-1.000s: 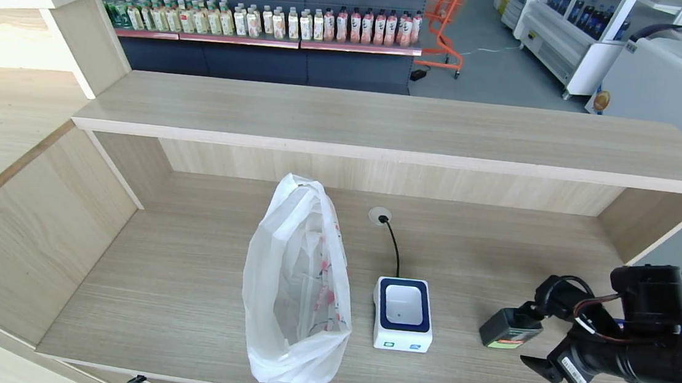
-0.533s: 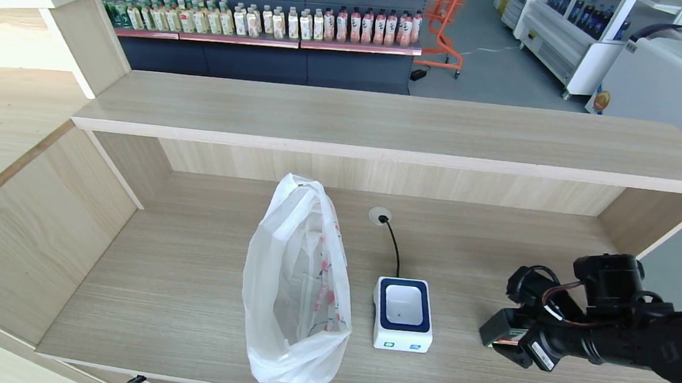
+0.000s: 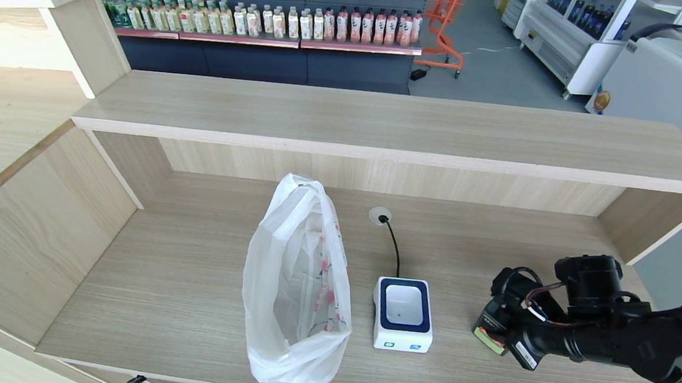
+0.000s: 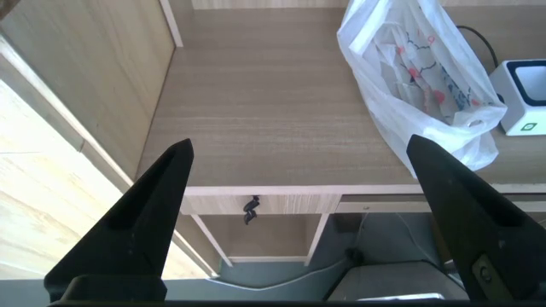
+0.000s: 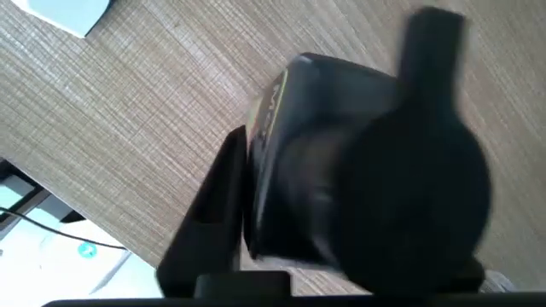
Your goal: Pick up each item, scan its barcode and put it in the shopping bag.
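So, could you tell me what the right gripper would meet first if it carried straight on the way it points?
The small dark box at its tip. Beyond that, the right gripper seems aimed down at the counter top, though depth is unclear.

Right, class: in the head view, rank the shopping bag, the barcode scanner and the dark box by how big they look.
1. shopping bag
2. barcode scanner
3. dark box, though the right gripper hides part of it

dark box (image 3: pixel 486 329) tilted, white bag (image 3: pixel 299 286) upright
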`<state>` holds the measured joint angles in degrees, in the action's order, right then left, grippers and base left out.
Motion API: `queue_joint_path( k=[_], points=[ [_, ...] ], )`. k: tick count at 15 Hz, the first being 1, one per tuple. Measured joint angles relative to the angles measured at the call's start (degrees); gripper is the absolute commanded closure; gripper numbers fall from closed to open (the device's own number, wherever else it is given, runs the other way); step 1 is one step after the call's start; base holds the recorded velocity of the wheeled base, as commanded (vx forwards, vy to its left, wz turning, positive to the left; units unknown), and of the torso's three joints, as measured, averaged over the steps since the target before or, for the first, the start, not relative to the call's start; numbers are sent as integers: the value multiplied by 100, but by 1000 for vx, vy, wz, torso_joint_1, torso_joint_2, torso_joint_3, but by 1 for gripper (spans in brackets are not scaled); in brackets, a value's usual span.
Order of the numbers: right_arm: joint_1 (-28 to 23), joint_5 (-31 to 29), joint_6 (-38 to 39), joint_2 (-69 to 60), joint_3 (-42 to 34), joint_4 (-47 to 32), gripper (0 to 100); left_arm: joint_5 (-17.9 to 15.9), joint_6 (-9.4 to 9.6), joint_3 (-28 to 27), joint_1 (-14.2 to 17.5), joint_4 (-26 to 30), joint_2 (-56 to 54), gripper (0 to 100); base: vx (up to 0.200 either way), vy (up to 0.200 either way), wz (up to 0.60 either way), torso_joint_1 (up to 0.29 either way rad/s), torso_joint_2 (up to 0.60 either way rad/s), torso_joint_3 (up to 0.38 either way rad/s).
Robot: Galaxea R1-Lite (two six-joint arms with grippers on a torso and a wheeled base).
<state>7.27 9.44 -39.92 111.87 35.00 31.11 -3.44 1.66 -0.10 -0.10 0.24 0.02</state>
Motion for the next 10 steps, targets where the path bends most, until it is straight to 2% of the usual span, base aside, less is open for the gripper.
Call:
queue_joint_path(
  k=[6,10],
  points=[
    [-73,38,301,-658,-680,830,100,0,0,0,0,0,0,0,0,0,0,0,0,0],
    [-308,41,185,-2252,-1106,948,100,0,0,2,0,0,0,0,0,0,0,0,0,0]
  ],
)
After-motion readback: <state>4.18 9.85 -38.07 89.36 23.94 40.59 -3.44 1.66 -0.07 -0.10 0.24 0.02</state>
